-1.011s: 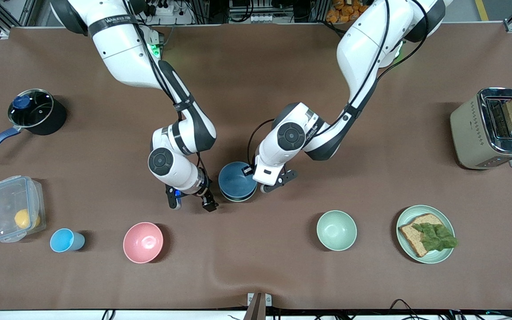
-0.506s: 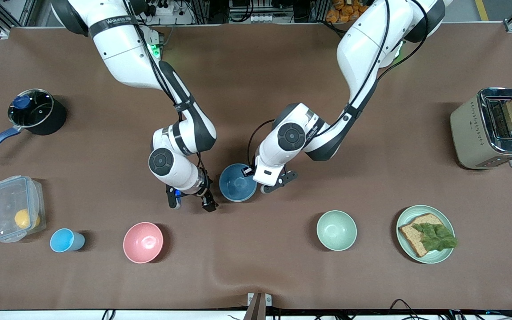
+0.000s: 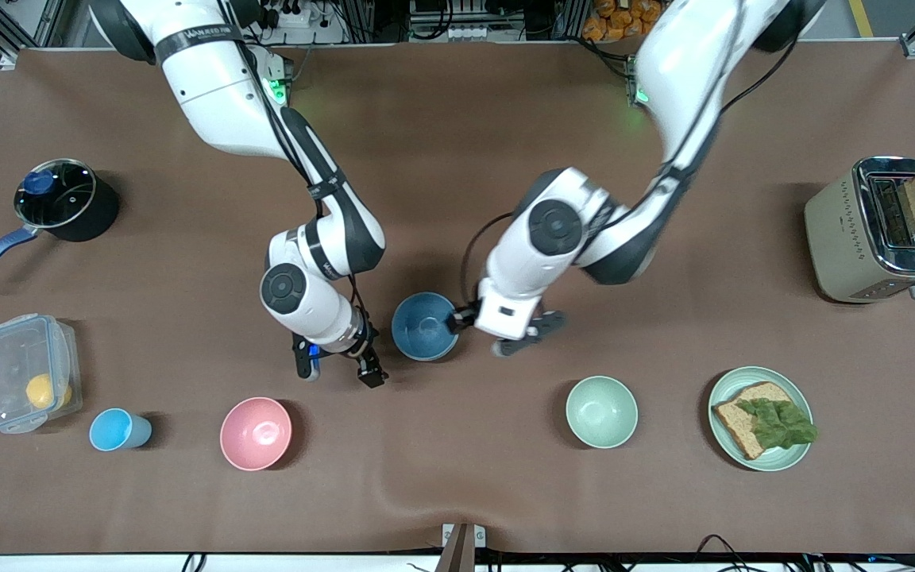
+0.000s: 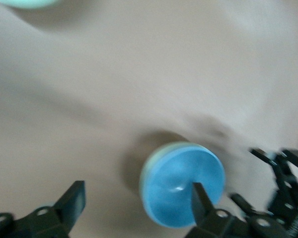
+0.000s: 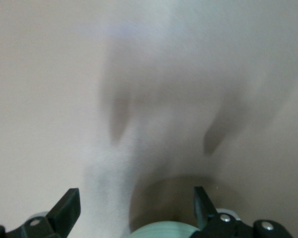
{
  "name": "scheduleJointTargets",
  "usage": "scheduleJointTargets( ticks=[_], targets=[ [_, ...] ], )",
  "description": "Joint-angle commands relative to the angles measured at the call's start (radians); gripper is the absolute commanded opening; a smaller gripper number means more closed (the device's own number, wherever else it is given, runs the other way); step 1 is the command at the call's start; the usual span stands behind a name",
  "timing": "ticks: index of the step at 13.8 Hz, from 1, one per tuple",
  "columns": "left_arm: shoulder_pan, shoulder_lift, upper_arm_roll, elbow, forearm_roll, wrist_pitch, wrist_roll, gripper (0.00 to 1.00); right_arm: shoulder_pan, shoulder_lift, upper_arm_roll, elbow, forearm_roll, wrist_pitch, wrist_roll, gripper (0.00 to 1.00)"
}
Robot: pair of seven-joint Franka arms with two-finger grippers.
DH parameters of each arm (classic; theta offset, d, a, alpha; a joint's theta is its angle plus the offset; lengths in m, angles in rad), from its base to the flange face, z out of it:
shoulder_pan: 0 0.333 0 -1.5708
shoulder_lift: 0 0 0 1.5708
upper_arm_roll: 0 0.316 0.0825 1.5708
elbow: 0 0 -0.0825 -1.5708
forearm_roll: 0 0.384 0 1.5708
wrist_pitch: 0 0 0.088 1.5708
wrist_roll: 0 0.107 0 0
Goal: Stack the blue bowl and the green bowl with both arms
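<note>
So the blue bowl (image 3: 424,326) sits nested in the green bowl (image 4: 145,171) mid-table. Both grippers are spread wide, holding nothing: left gripper (image 3: 505,332) is well above the stack and right gripper (image 3: 340,367) is just beside it.

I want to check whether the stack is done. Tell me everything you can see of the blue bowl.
The blue bowl is round, medium blue, matte and faintly speckled, upright with its opening up and nothing inside. It sits nested in the green bowl, of which only a thin rim shows around it. The stack stands mid-table, farther from the front camera than the pink bowl. The open left gripper is well above it and the open right gripper is just beside it; neither grips it.
</note>
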Motion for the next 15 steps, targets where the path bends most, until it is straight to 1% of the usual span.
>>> scheduleJointTargets(
  ticks=[1, 2, 3, 5, 6, 7, 9, 10, 12, 15],
  targets=[
    [0.044, -0.185, 0.004, -0.077, 0.131, -0.207, 0.016, 1.0, -0.089, -0.114, 0.009, -0.001, -0.012, -0.173, -0.2, 1.0],
    [0.096, -0.245, -0.003, -0.105, 0.163, -0.244, 0.049, 1.0, -0.117, -0.16, 0.008, -0.001, -0.014, -0.243, -0.293, 1.0],
    [0.16, -0.307, -0.021, -0.142, 0.153, -0.261, 0.151, 1.0, -0.12, -0.204, 0.003, -0.009, -0.034, -0.321, -0.428, 1.0],
    [0.269, -0.416, -0.035, -0.217, 0.1, -0.283, 0.355, 1.0, -0.132, -0.284, -0.014, -0.004, -0.171, -0.45, -0.676, 1.0],
    [0.318, -0.449, -0.035, -0.231, 0.06, -0.303, 0.428, 1.0, -0.143, -0.313, -0.015, -0.004, -0.231, -0.478, -0.761, 1.0],
    [0.363, -0.475, -0.035, -0.231, 0.035, -0.359, 0.503, 1.0, -0.149, -0.351, -0.015, -0.013, -0.268, -0.498, -0.867, 1.0],
    [0.442, -0.5, -0.035, -0.225, 0.006, -0.409, 0.662, 1.0, -0.18, -0.413, -0.017, -0.012, -0.279, -0.59, -1.034, 1.0],
    [0.447, -0.512, -0.022, -0.226, -0.02, -0.421, 0.732, 1.0, -0.215, -0.453, -0.017, -0.013, -0.279, -0.613, -1.1, 1.0],
    [0.447, -0.529, 0.029, -0.223, -0.031, -0.456, 0.822, 1.0, -0.263, -0.519, -0.017, -0.012, -0.296, -0.681, -1.214, 1.0],
    [0.444, -0.558, 0.067, -0.223, -0.033, -0.513, 0.925, 1.0, -0.277, -0.599, -0.015, -0.013, -0.422, -0.779, -1.317, 1.0]
  ],
)
